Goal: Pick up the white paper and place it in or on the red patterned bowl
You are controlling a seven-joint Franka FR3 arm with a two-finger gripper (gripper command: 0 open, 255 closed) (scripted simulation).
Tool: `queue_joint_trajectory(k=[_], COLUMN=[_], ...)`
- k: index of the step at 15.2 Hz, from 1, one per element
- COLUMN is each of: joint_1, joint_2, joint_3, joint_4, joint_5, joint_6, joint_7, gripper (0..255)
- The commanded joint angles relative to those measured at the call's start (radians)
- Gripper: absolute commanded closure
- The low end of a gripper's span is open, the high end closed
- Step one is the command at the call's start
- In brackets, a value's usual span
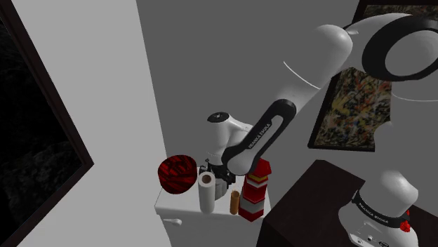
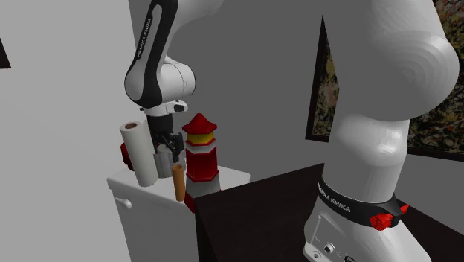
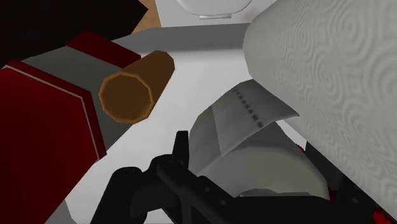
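**Pincer hemmed in among tall props on a small table**

Nearest us, the red-and-white lighthouse model [image 1: 254,189] and the brown cylinder [image 1: 234,202] stand just beside the upright white paper-towel roll [image 1: 206,191], near the table's [image 1: 184,209] front edge. The pincer [image 2: 169,147] hangs just behind the roll; we cannot tell its grip. We judge a sideways swing could topple neighbours or push the roll off. Straight up looks freest, with the red patterned bowl [image 1: 177,173] beyond.

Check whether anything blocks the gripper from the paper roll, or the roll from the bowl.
Nothing visible does. The gripper is right beside the paper roll, the red bowl just past it; the brown cylinder stands clear.
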Motion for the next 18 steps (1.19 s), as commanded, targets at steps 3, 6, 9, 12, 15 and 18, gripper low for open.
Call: queue_joint_trajectory(k=[3,6,9,12,15,18], joint_1=[0.003,0.004,0.005,0.006,0.007,0.007], joint_2=[-0.049,-0.085,-0.12,-0.153,-0.185,-0.215], joint_3=[-0.002,-0.004,-0.005,-0.006,-0.007,-0.008], joint_4=[-0.005,-0.006,-0.006,-0.003,0.002,0.008], joint_5=[-0.003,-0.006,-0.008,-0.01,-0.013,-0.015], joint_6=[-0.044,-0.078,-0.114,-0.149,-0.186,-0.223], joint_7=[0.003,0.004,0.005,0.006,0.007,0.008], gripper=[255,255,255,255,255,255])
